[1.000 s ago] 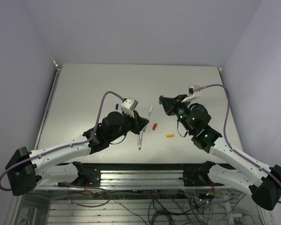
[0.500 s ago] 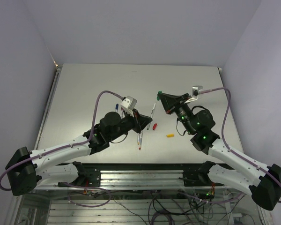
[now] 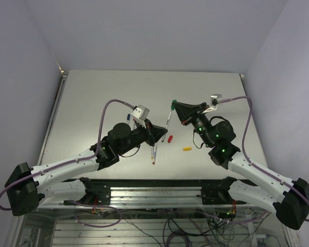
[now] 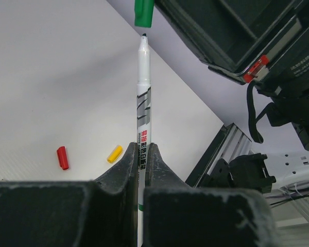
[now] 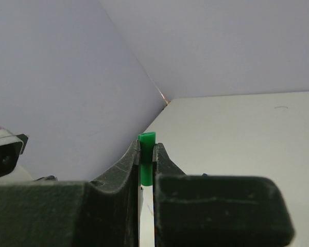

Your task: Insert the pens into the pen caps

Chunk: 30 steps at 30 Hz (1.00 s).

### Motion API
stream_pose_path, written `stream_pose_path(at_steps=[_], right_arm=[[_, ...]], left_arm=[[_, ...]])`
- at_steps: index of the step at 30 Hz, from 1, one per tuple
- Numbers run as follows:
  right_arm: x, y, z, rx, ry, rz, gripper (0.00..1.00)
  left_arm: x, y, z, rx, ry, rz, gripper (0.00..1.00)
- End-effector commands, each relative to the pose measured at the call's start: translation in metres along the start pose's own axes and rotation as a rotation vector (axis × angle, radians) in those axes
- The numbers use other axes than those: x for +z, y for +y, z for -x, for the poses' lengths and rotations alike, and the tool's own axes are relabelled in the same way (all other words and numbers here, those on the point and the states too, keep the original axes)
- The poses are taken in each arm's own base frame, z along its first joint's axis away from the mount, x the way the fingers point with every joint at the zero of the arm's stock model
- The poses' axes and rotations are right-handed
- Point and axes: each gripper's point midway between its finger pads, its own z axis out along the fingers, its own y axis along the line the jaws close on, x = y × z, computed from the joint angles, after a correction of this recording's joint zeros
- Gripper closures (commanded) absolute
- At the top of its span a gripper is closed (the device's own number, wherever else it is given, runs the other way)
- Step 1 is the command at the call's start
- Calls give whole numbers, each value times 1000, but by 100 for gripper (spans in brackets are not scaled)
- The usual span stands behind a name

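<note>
My left gripper [image 3: 158, 135] [image 4: 140, 154] is shut on a white pen [image 3: 167, 123] [image 4: 144, 92] and holds it above the table, tip pointing away. My right gripper [image 3: 175, 106] [image 5: 146, 152] is shut on the green cap [image 3: 173, 103] [image 5: 147, 149]. In the left wrist view the pen's tip sits just below the green cap [image 4: 144, 13], nearly in line, with a small gap. A red cap [image 3: 170, 138] [image 4: 63, 157] and a yellow cap [image 3: 187, 149] [image 4: 115, 153] lie on the table. Other pens [image 3: 154, 153] lie under my left arm, partly hidden.
A pen with a dark blue cap [image 3: 128, 117] lies on the table [image 3: 92, 98] left of my left wrist. The right arm's body [image 4: 247, 36] fills the upper right of the left wrist view. The table's metal front rail [image 3: 154, 188] runs along the near edge.
The left gripper has swung the pen up and right towards the green cap. The right gripper has moved up and left to meet it. In the last half second both barely moved.
</note>
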Motion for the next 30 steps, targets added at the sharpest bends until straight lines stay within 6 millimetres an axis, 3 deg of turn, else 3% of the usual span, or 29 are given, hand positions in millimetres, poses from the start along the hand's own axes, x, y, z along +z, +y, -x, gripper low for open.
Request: stream_pose_path(at_steps=[1,30], right_arm=[[1,2,-1,19,-5,18,100],[-2,1,-2,60,-14,7,100]], left_arm=[[-4,-12,17,-2,-55,-46,93],[-8,-3,5,3,-21,-18,93]])
